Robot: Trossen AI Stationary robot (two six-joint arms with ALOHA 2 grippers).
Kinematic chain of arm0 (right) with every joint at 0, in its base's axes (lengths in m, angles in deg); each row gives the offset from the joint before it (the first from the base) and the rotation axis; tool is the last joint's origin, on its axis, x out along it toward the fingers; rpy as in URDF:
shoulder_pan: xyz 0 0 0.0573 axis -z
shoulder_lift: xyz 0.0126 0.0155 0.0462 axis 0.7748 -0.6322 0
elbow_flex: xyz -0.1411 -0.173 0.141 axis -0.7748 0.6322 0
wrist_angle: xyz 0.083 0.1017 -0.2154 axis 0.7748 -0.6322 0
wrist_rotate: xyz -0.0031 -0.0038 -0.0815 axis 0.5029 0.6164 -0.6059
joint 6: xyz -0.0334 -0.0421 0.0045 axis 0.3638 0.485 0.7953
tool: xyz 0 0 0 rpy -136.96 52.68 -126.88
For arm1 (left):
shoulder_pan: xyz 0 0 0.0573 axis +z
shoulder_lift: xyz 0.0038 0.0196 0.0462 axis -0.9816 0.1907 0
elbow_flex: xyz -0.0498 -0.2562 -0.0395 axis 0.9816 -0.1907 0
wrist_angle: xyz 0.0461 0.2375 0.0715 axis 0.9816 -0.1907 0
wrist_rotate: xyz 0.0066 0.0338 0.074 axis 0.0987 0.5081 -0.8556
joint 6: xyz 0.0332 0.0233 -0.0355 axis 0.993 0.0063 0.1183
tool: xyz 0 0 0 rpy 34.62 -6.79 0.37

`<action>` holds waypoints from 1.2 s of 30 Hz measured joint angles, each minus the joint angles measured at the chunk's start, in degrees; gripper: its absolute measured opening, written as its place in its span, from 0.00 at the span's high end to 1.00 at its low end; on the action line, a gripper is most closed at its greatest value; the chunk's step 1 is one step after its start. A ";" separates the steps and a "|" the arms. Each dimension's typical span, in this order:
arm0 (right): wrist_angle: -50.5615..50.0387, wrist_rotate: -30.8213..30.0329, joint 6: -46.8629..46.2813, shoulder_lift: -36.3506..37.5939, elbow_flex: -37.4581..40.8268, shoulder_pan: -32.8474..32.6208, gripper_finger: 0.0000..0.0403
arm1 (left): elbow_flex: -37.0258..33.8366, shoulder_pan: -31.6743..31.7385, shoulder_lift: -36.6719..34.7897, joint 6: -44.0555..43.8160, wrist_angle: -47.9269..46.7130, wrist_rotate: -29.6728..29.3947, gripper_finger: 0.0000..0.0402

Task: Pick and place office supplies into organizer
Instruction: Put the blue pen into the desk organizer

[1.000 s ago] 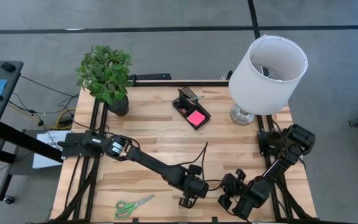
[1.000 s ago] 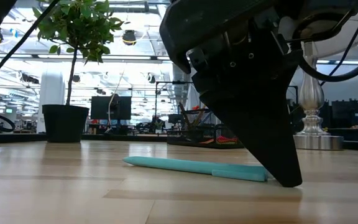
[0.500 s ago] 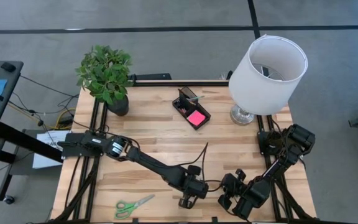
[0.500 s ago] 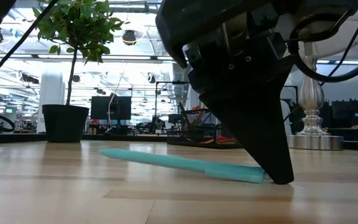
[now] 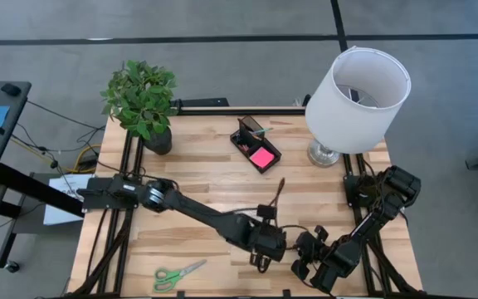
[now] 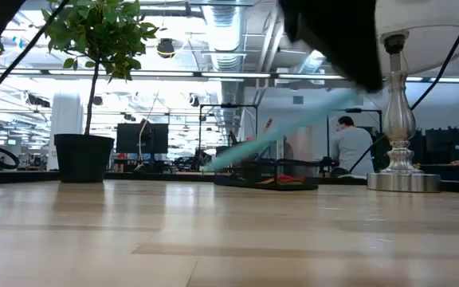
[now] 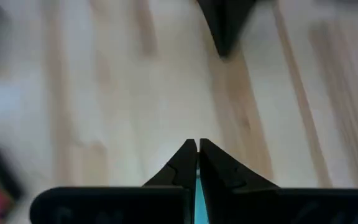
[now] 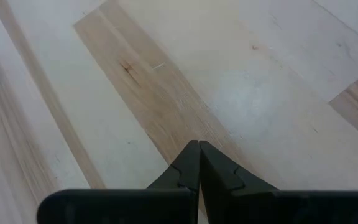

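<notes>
1. Scissors (image 5: 179, 272), green handles, lay flat at the near left corner of the table (image 5: 197, 178), well apart from both arms. Judgement: stiff and fairly light; best pinched across the blades or the pivot, since the handle loops would let fingers slip through.
2. Potted plant (image 5: 143, 101) stood at the far left corner, clear of the work.
3. Left gripper (image 5: 265, 247) was near the front edge, centre. Fingers (image 7: 188, 163) pinched tight on a teal pen (image 6: 293, 131); a teal sliver showed between the tips in the wrist view.
4. In the low view the pen hung off the table, tilted, free end pointing toward the organizer (image 5: 255, 144). It was gripped near one end. Judgement: light, stiff, smooth barrel; an end grip lets it swing or pivot in the pinch, so a mid-barrel hold would be steadier. It should go tip-down into the tall slotted section.
5. Organizer sat far centre, just beside the lamp (image 5: 355, 91). A pink sticky-note pad (image 5: 261, 158) lay in its low tray.
6. Right gripper (image 5: 302, 264) waited near the front edge, just beside the left one. Fingers closed tip to tip, holding nothing.
</notes>
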State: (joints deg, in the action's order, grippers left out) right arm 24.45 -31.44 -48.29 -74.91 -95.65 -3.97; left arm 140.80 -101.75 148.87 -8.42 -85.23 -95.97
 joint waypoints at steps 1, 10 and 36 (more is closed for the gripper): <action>0.00 0.01 0.01 0.00 0.00 0.00 1.00 | -1.70 0.28 -2.24 1.95 2.03 -1.37 1.00; 0.33 -0.09 0.00 0.00 0.02 -1.05 1.00 | -2.47 8.73 -18.39 11.43 7.74 -11.55 1.00; 2.65 -6.41 -3.21 -0.04 0.02 -7.53 1.00 | -30.78 43.68 -22.00 25.06 47.60 24.11 1.00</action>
State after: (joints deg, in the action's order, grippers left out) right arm 27.10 -37.86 -51.50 -74.95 -95.63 -11.50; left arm 110.02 -58.07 126.87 16.64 -37.63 -71.85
